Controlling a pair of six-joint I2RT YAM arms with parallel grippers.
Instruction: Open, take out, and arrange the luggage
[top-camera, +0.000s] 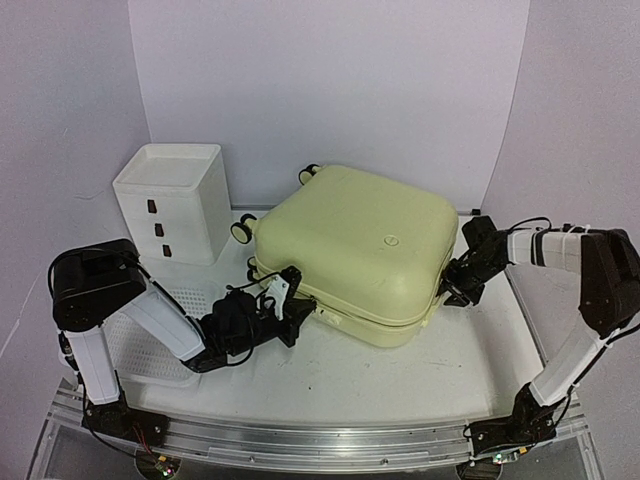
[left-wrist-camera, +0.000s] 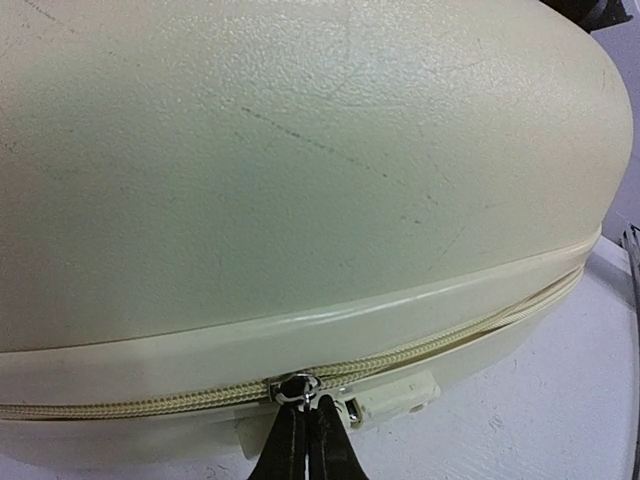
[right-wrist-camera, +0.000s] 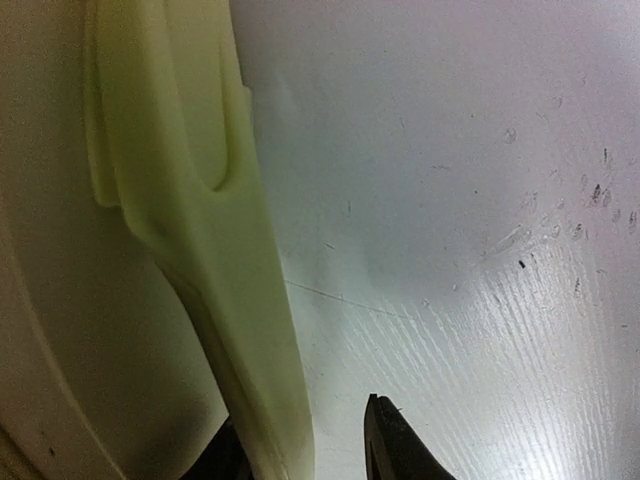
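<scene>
The luggage (top-camera: 350, 250), a pale yellow hard-shell suitcase, lies flat and closed in the middle of the table, wheels (top-camera: 242, 230) to the back left. My left gripper (top-camera: 293, 296) is at its front left edge. In the left wrist view the left gripper (left-wrist-camera: 306, 412) is shut on the metal zipper pull (left-wrist-camera: 296, 388) on the zipper line of the luggage (left-wrist-camera: 300, 180). My right gripper (top-camera: 455, 285) is at the suitcase's right side. In the right wrist view the right gripper (right-wrist-camera: 300, 445) is open and straddles a pale yellow ridge of the luggage (right-wrist-camera: 190, 180); the right finger stands apart from it.
A white plastic drawer box (top-camera: 172, 200) stands at the back left. A white perforated basket (top-camera: 150, 335) lies at the front left under my left arm. White walls close in the back and both sides. A metal rail (top-camera: 300, 440) runs along the near edge.
</scene>
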